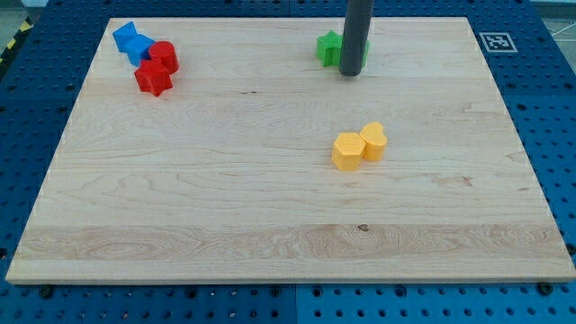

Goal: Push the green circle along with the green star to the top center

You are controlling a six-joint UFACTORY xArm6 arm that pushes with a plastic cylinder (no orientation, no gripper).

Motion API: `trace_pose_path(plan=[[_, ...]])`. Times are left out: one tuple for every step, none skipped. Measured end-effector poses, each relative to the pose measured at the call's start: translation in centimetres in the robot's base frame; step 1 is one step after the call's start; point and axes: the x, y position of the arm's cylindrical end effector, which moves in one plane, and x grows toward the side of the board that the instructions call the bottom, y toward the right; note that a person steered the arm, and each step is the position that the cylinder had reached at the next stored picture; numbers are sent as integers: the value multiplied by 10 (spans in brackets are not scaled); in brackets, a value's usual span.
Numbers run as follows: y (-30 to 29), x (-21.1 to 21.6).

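Observation:
A green star [330,48] lies near the view's top, a little right of centre. A bit of green shows on the rod's right side [366,47]; it may be the green circle, mostly hidden behind the rod. My tip [352,74] rests on the board just below and right of the green star, touching or nearly touching it. The dark rod rises straight up out of the view's top.
Two blue blocks [131,41] and two red blocks [157,68] cluster at the view's top left. A yellow hexagon [346,151] and a yellow heart-like block [373,141] sit together right of centre. The wooden board [270,207] has blue pegboard around it.

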Motion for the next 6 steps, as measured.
trace_pose_path(plan=[[60, 0], [70, -33], [57, -40], [34, -40], [8, -40], [-18, -40]])
